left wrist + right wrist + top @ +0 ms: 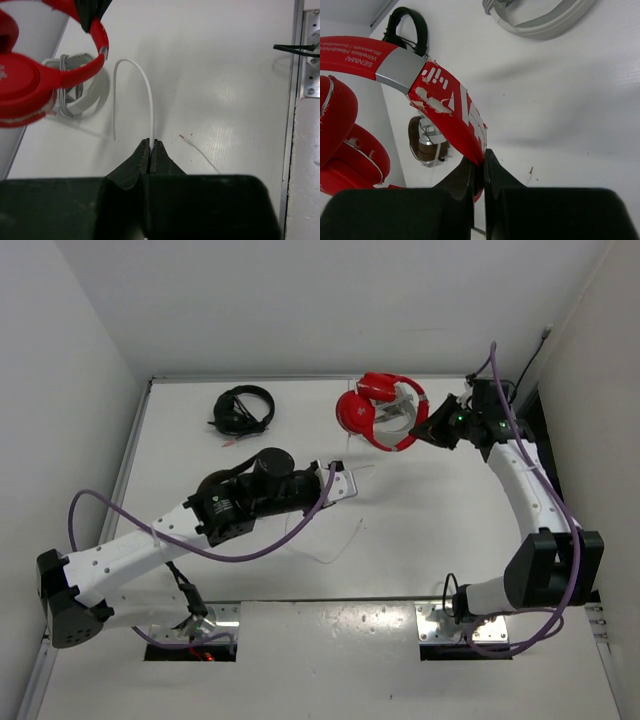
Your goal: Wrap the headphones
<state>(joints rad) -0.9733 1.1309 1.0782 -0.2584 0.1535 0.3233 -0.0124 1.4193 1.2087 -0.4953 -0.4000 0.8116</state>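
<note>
Two grippers, both clamped. R gripper [481, 161] fingers pinch the headband of the glossy red over-ear headphones [375, 412], which hang over the back of the white table [250, 560], just right of centre, above a grey-white headset [85, 95]. Round red earcups, silver band segment, white print badly scuffed. L gripper [151, 145] fingers pressed on the thin white cable [147, 90], which arcs up & drops left. Gold-tipped cable end lies on table just right of them.
</note>
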